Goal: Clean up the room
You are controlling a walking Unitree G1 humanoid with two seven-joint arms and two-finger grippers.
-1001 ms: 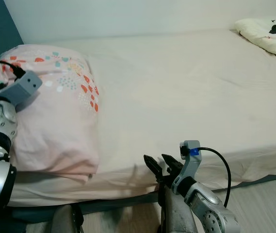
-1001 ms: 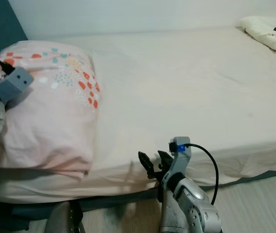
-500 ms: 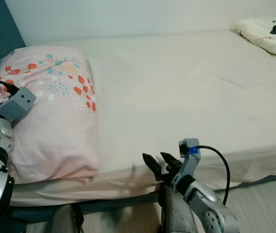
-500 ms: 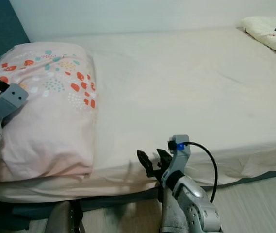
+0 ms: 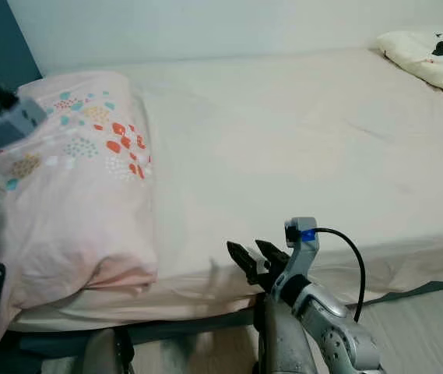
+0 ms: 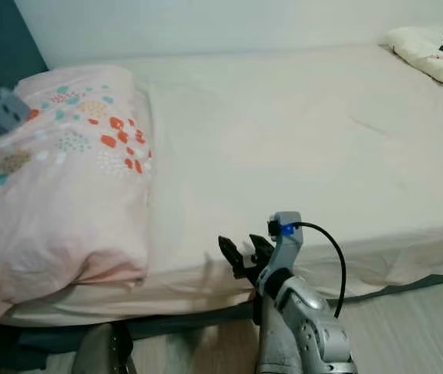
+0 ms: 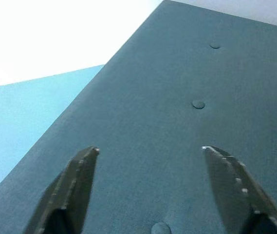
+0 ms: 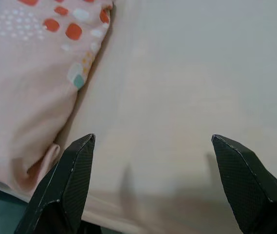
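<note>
The right gripper (image 5: 251, 257) hovers with its black fingers spread and empty at the near edge of the bed (image 5: 299, 148), just above the cream sheet. The left gripper (image 7: 148, 161), raised at the far left beside the pink pillow (image 5: 81, 187), also has its fingers spread apart with nothing between them, facing the teal tufted headboard (image 7: 187, 97). The pillow, dotted red and teal, lies at the bed's head end. A cartoon-printed pillow (image 5: 427, 54) sits at the far right corner.
</note>
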